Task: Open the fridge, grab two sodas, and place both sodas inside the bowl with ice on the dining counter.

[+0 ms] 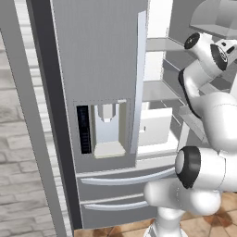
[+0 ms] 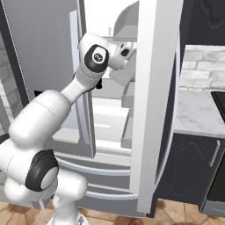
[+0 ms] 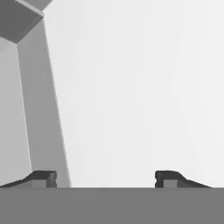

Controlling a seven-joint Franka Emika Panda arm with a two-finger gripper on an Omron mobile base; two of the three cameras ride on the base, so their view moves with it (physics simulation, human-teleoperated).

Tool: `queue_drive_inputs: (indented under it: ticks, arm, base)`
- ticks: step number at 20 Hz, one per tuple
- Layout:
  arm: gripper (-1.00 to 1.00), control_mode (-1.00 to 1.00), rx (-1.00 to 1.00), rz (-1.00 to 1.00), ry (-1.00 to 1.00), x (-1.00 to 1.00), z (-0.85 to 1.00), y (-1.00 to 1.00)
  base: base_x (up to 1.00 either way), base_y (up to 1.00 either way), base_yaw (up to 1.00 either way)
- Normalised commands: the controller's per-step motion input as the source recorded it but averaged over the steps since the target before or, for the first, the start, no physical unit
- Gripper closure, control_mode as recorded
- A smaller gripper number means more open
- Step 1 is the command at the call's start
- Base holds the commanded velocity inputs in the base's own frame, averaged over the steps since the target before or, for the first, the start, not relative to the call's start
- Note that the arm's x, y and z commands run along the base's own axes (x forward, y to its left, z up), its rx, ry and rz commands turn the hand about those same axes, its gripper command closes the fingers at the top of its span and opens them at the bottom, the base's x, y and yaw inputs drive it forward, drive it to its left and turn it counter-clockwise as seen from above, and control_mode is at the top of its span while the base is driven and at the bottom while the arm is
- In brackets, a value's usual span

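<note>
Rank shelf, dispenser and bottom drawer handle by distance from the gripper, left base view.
1. Shelf: upper right, level with the gripper.
2. Dispenser: middle, further left and lower.
3. Bottom drawer handle: lowest, near the floor.

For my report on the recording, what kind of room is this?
Most likely a home kitchen. A steel French-door fridge with a water dispenser stands with its right door open, and beside it a marble worktop lies on dark cabinets, with a brick backsplash.

grey steel fridge [image 1: 99, 60], white interior
</note>
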Motion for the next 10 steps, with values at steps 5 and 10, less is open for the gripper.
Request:
queue_drive_inputs:
  ticks: [5, 10]
  arm:
    - [-1.00, -1.00, 0.00, 0.01, -0.08, -0.23, 0.00, 0.30]
    - [-1.00, -1.00, 0.00, 0.01, -0.05, -0.04, 0.00, 0.91]
  base:
    - [0.00, 0.00, 0.00]
    - [0.00, 0.00, 0.00]
